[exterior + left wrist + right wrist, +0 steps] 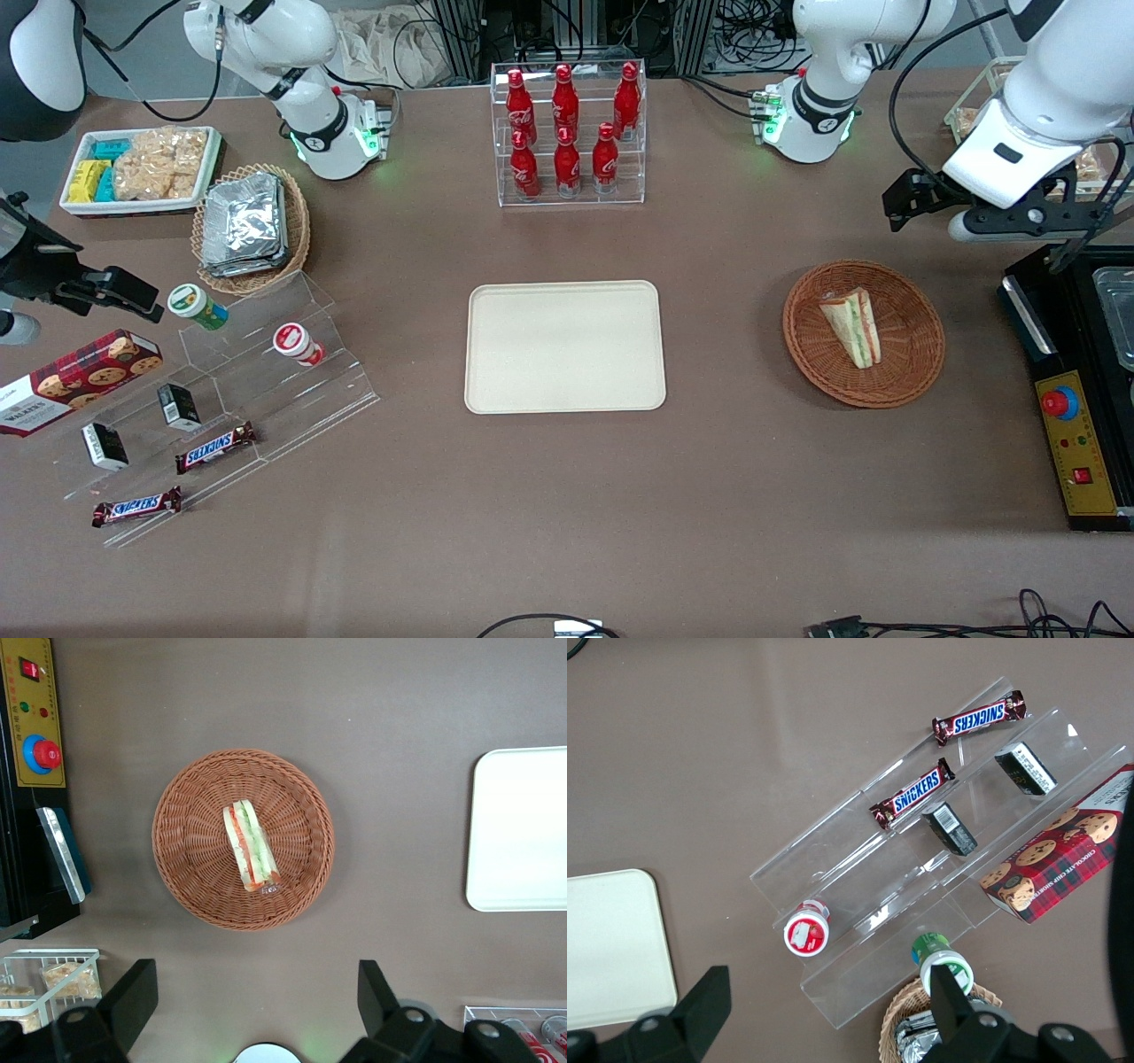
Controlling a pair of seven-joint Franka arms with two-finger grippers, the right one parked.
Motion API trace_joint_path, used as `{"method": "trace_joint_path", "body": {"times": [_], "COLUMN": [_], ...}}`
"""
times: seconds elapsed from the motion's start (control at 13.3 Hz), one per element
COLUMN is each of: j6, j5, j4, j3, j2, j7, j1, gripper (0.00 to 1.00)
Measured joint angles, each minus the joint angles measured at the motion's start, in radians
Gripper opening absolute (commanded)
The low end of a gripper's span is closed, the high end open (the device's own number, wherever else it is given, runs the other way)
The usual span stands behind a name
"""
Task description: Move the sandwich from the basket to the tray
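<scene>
The sandwich (852,326), a wrapped white wedge with green and red-orange filling, lies on its side in the round reddish-brown basket (921,354) toward the working arm's end of the table. The cream tray (565,346) lies flat and bare at the table's middle, beside the basket. My left gripper (1019,217) hangs high above the table, a little farther from the front camera than the basket. In the left wrist view the gripper (255,992) is open wide and empty, with the sandwich (251,846), the basket (182,868) and the tray's edge (523,828) below it.
A clear rack of red bottles (567,133) stands farther back than the tray. A black control box with a red button (1072,425) sits beside the basket at the table's end. A tan basket of foil packets (252,226) and a clear stepped snack stand (221,390) lie toward the parked arm's end.
</scene>
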Motion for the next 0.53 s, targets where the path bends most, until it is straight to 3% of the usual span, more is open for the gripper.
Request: {"method": "trace_joint_path", "body": {"times": [0.53], "j6": [-0.02], "j5": [-0.003], "j4": [-0.006], "j3": [0.002], "j2": [0.007], "j7": [-0.046], "j1": [-0.014], "gripper": [1.0]}}
